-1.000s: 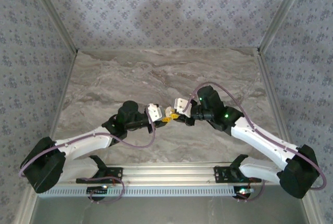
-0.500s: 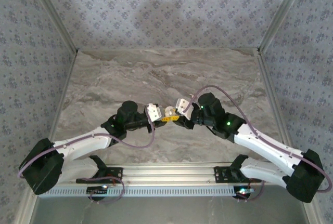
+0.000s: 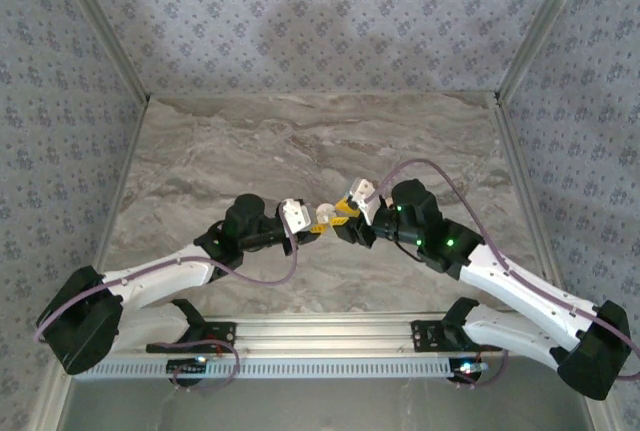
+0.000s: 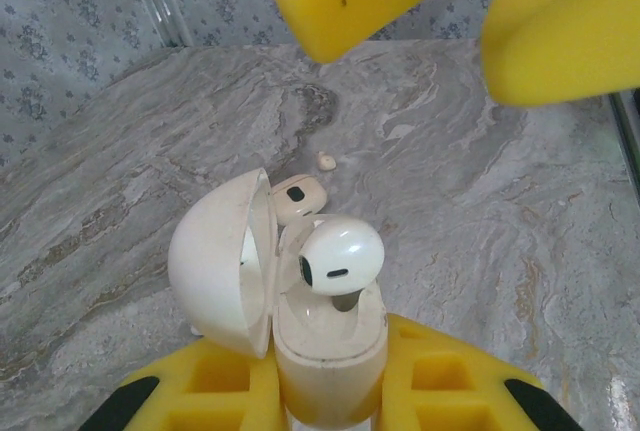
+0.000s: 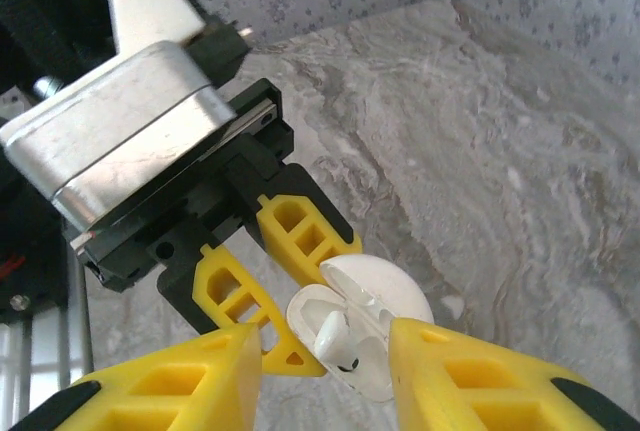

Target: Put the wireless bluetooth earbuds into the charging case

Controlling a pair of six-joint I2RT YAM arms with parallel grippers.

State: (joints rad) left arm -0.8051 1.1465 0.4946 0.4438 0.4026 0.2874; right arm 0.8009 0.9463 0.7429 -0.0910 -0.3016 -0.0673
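Note:
My left gripper (image 4: 330, 396) is shut on the base of the white charging case (image 4: 330, 346), which it holds upright above the table with its lid (image 4: 215, 261) swung open to the left. One white earbud (image 4: 340, 254) stands in a slot of the case with its head sticking out above the rim. My right gripper (image 5: 322, 376) is open, and its yellow fingers (image 5: 175, 381) hover above the case and earbud (image 5: 335, 336) without touching them. From above, both grippers meet at the case (image 3: 326, 214) at mid-table.
A pinkish-tan piece (image 4: 298, 194) with a dark spot shows just beyond the case; I cannot tell whether it lies on the table. A tiny whitish bit (image 4: 325, 160) lies on the marble table (image 3: 300, 141) farther back. Patterned walls enclose the table.
My right gripper's jaws have spread apart and no longer pinch the earbud, which stays in the case. The right arm has shifted slightly right. The left arm has held still.

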